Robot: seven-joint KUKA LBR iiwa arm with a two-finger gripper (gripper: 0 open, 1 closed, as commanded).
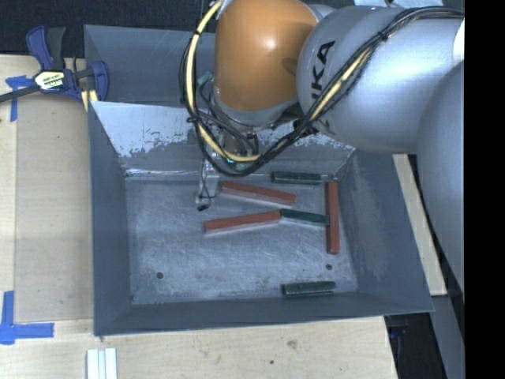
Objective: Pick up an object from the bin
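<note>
Gripper [205, 198]: state could not be told, nothing seen in it; hung low toward the back wall of the grey bin [110, 235], at the left end of the upper red-brown stick [256, 193], judged the likeliest pick
Lower red-brown stick [242, 224]: mid-floor, just in front, a possible obstruction
Third red-brown stick [333, 218]: lay along the right wall
Dark green sticks: back [297, 178], middle [304, 216], front edge [308, 289]; none blocked the gripper

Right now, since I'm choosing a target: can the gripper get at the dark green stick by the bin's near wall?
Probably yes: the dark green stick lies alone, uncovered, though the near wall beside it may crowd the gripper.
</note>
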